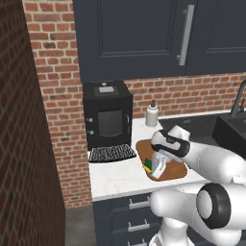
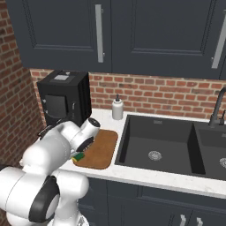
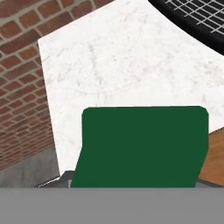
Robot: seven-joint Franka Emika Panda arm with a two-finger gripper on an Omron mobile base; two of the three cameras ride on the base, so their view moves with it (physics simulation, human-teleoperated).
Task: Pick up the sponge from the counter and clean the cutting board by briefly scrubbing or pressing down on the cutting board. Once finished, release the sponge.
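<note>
My gripper [image 1: 153, 168] points down over the front left corner of the brown cutting board [image 1: 176, 170], shut on the sponge [image 1: 147, 166]. The sponge's yellow base and green top peek out beside the hand in the right base view [image 2: 79, 156], at the board's [image 2: 100, 151] near left edge. In the hand view the dark green top of the sponge [image 3: 142, 146] sits very close and hides the fingertips. Behind it lies the white counter [image 3: 109, 65], with a strip of the board [image 3: 217, 157] at the right.
A black ribbed mat [image 1: 111, 153] lies left of the board, in front of a black coffee machine [image 1: 108, 115]. A white soap bottle [image 1: 152, 114] stands behind the board. The dark sink basin [image 2: 154, 148] and faucet [image 2: 217, 110] are to the right. The counter's left end meets a brick wall.
</note>
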